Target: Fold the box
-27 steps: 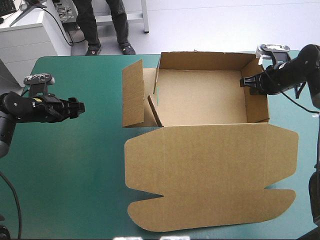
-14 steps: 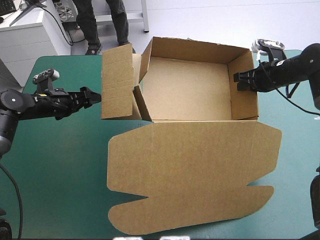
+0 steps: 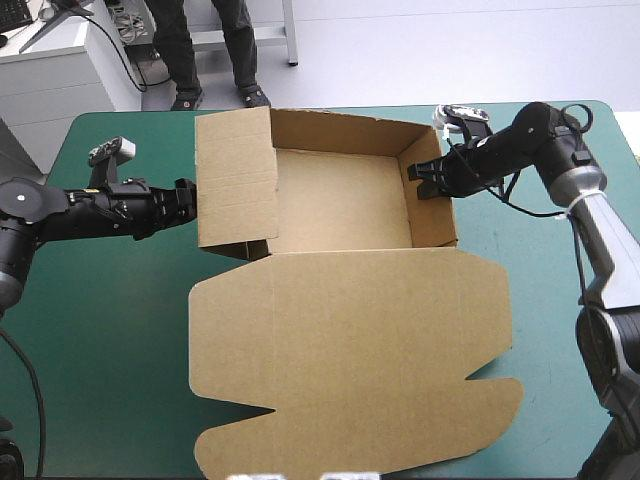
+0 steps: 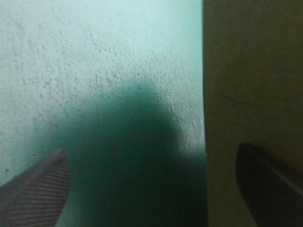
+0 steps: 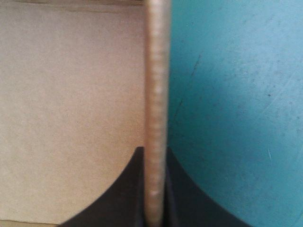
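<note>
Here the brown cardboard box [image 3: 340, 205], mid-table on the teal-green cover [image 3: 110, 330], is anchored by the right gripper [image 3: 420, 183] clenched on its right wall [image 3: 437, 215]; the left gripper [image 3: 191, 203], jaws apart, is set at the left flap [image 3: 235, 180].

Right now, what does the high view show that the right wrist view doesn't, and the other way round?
Only the high view: the whole brown cardboard box as an open tray with its lid flat toward the near edge, and the left tool at the raised left flap. Only the right wrist view: the right wall's cut edge end-on, with black fingers all but shut on it. Both: the right tool gripping that wall, the tray's floor on one side and the teal-green table cover on the other.
</note>
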`<state>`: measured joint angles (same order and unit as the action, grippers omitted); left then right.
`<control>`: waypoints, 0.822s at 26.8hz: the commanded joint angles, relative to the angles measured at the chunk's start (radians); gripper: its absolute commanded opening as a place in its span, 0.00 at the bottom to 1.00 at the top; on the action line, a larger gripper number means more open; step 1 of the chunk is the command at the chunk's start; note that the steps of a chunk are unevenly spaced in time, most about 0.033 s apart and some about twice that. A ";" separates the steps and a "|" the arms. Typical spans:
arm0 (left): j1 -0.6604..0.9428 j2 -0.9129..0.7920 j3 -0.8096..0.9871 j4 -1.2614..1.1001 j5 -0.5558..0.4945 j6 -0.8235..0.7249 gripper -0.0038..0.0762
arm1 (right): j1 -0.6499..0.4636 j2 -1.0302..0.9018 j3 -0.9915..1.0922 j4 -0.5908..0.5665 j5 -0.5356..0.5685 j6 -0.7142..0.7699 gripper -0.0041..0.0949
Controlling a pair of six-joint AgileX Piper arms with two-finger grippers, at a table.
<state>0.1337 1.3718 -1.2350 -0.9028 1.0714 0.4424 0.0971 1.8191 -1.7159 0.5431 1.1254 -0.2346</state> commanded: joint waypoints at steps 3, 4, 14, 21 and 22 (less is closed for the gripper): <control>-0.002 -0.031 -0.032 -0.102 0.014 0.010 0.89 | 0.058 -0.010 -0.026 0.063 -0.074 0.014 0.02; -0.002 -0.031 -0.032 -0.109 0.020 0.010 0.89 | 0.069 -0.003 -0.026 0.063 -0.080 0.016 0.02; -0.002 -0.031 -0.032 -0.151 0.117 0.039 0.89 | 0.115 0.039 -0.026 0.048 -0.108 0.060 0.03; -0.002 -0.031 -0.032 -0.160 0.144 0.039 0.89 | 0.192 0.039 -0.026 0.022 -0.145 0.088 0.02; -0.002 -0.031 -0.032 -0.160 0.152 0.039 0.89 | 0.203 0.039 -0.026 0.022 -0.154 0.088 0.02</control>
<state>0.1337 1.3709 -1.2350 -0.9895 1.2118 0.4761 0.2686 1.9122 -1.7149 0.5137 1.0113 -0.1553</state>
